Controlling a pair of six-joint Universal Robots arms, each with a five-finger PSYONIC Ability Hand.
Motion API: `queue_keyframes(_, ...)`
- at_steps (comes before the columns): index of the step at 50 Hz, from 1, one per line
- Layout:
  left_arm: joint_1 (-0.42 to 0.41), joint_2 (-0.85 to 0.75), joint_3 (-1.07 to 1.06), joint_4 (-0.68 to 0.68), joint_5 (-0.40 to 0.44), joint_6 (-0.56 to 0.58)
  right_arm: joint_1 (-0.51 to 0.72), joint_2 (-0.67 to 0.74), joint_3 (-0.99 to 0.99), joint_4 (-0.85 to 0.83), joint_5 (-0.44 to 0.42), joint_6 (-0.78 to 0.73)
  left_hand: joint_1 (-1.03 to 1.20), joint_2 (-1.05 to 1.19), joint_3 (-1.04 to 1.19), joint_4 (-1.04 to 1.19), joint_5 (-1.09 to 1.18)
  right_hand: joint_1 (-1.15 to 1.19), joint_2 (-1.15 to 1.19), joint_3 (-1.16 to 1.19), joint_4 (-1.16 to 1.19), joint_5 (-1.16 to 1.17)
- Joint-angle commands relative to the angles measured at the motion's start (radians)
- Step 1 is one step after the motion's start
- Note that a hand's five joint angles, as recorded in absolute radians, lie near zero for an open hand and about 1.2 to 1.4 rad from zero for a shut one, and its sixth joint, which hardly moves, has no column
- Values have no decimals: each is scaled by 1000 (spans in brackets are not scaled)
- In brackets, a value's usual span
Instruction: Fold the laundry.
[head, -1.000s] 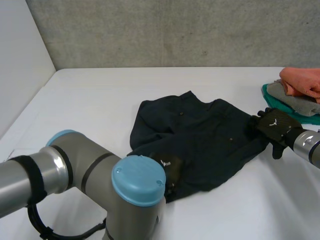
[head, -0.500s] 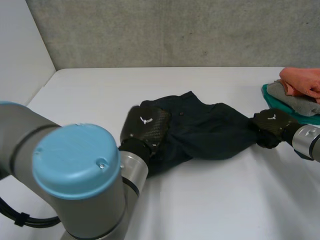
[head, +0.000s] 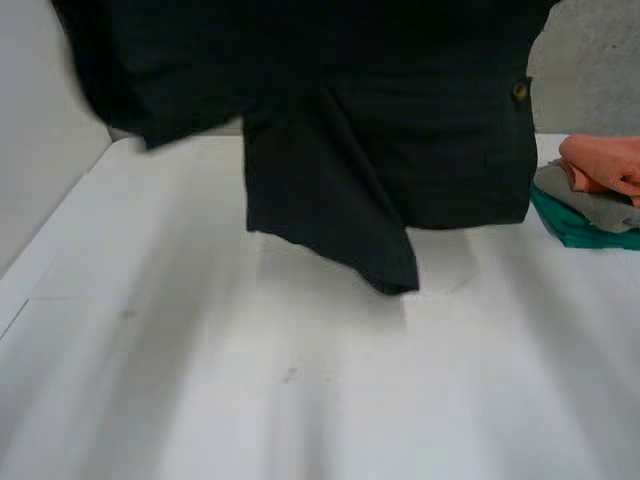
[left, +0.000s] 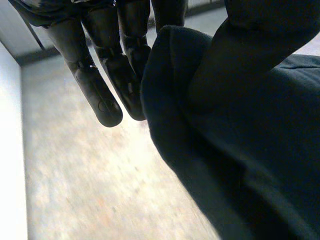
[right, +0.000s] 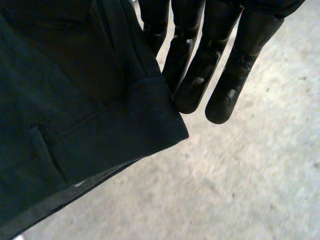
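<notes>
One dark navy cloth garment (head: 380, 150) hung in the air over the far half of the white table (head: 300, 400), its lowest point dangling near the table's middle. One round brown button (head: 519, 90) showed on its right side. Left hand (left: 107, 75): straight fingers pinching a rolled cloth edge. Right hand (right: 200, 65): straight fingers pinching a hemmed corner. At the table's right edge was one stack of three: orange cloth (head: 600, 165), grey cloth (head: 590, 205), teal cloth (head: 575, 228).

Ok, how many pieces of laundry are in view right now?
4. The dark garment hangs over the table; at the table's right edge is a stack: orange cloth on top, grey cloth under it, teal cloth at the bottom. More may be hidden behind the garment.
</notes>
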Motion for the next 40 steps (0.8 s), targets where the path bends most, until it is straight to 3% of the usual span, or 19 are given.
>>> queue_keyframes(1,12,-64,40,0,15,1,52,43,-52,2,20,21,273,200,205,198,221,437,221,206,209,243)
queue_keyframes(9,141,-324,36,3,53,1,142,273,-52,4,79,-32,273,200,205,198,221,437,221,206,209,243)
queue_keyframes(18,170,-671,102,115,89,4,226,546,-67,-45,142,-135,273,200,205,198,221,437,221,206,209,243)
queue_keyframes(22,190,-832,186,174,89,4,268,658,-82,-164,215,-177,273,200,205,198,221,437,221,206,209,243)
queue_keyframes(26,193,-964,303,207,103,11,300,792,-136,-347,362,-201,273,200,205,198,221,437,221,206,209,243)
queue_keyframes(27,193,-1001,347,210,107,11,305,806,-139,-375,379,-204,-64,-137,-132,-138,-116,437,221,206,209,243)
queue_keyframes(29,192,-1023,373,210,107,10,309,832,-153,-405,399,-214,-762,-835,-830,-837,-814,-432,-648,-663,-660,-626)
queue_keyframes(30,192,-1029,378,213,107,10,312,849,-159,-412,393,-227,-949,-1022,-1017,-1023,-1001,-785,-1001,-1016,-1013,-979)
queue_keyframes(35,175,-985,328,220,103,8,314,831,-142,-401,372,-234,-949,-1022,-1017,-1023,-1001,-785,-1001,-1016,-1013,-979)
queue_keyframes(40,169,-846,165,215,100,8,311,712,-49,-369,382,-243,-949,-1022,-1017,-1023,-1001,-785,-1001,-1016,-1013,-979)
